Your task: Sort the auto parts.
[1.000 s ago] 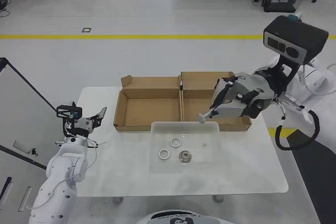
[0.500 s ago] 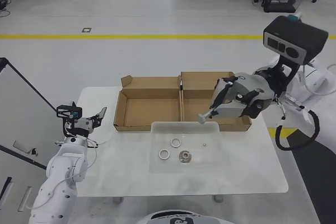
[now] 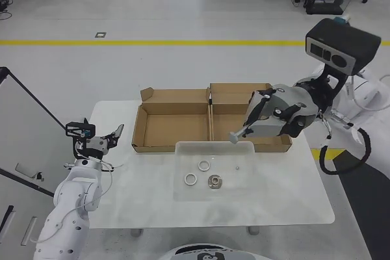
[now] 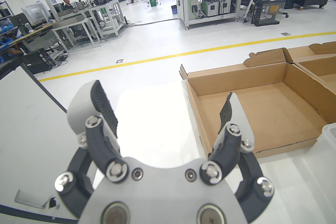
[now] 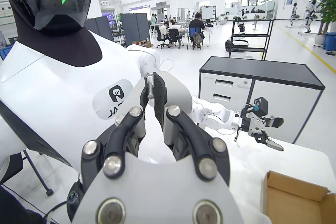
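Observation:
My right gripper (image 3: 236,136) hangs over the near wall of the right cardboard box (image 3: 225,123), just beyond the clear tray (image 3: 181,190). It is shut on a threaded metal bolt (image 5: 150,86), held roughly level between the ribbed pads of the right gripper (image 5: 152,83). In the tray lie two white rings (image 3: 191,179) (image 3: 204,165), a round metal gear-like part (image 3: 214,181) and a tiny piece (image 3: 238,166). My left gripper (image 3: 114,134) stands open and empty above the table's left edge, beside the left cardboard box (image 4: 265,114); the left gripper (image 4: 164,97) has nothing between its fingers.
Two open cardboard boxes sit side by side at the back of the white table (image 3: 279,188), the left box (image 3: 172,129) bare inside. A white cabinet stands left of the table. Free tabletop lies right of and in front of the tray.

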Robot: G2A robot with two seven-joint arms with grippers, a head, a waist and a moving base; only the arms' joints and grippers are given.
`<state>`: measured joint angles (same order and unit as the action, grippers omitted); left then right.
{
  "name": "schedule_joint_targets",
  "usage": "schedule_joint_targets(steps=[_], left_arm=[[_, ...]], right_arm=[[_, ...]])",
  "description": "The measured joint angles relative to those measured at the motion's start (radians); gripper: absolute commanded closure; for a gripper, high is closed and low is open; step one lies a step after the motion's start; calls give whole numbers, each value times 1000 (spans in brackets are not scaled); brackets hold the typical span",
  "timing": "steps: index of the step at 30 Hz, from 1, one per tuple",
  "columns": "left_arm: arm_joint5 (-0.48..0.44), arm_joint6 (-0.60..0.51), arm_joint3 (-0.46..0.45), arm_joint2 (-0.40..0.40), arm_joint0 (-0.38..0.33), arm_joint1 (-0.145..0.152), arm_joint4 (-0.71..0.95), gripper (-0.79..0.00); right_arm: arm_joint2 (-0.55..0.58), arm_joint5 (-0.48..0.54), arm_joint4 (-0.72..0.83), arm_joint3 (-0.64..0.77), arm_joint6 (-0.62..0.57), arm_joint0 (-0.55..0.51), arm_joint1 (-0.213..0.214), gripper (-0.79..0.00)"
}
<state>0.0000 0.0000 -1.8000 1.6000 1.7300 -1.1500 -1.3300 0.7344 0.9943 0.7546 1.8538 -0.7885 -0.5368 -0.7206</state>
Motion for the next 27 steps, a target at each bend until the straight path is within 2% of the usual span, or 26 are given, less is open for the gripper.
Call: schedule_joint_targets(steps=[4, 9, 18, 22, 27], left_arm=[[0, 0, 0, 0, 0, 0, 0, -785], [0, 0, 0, 0, 0, 0, 0, -785], [0, 0, 0, 0, 0, 0, 0, -785], [0, 0, 0, 0, 0, 0, 0, -785], [0, 0, 0, 0, 0, 0, 0, -785]], right_arm=[[16, 9, 24, 37, 29, -43, -4, 0], [35, 18, 133, 82, 12, -85, -17, 0], [77, 18, 326, 149, -19, -158, -65, 0], [93, 14, 334, 143, -23, -175, -84, 0], [106, -40, 261, 92, -77, -178, -94, 0]])
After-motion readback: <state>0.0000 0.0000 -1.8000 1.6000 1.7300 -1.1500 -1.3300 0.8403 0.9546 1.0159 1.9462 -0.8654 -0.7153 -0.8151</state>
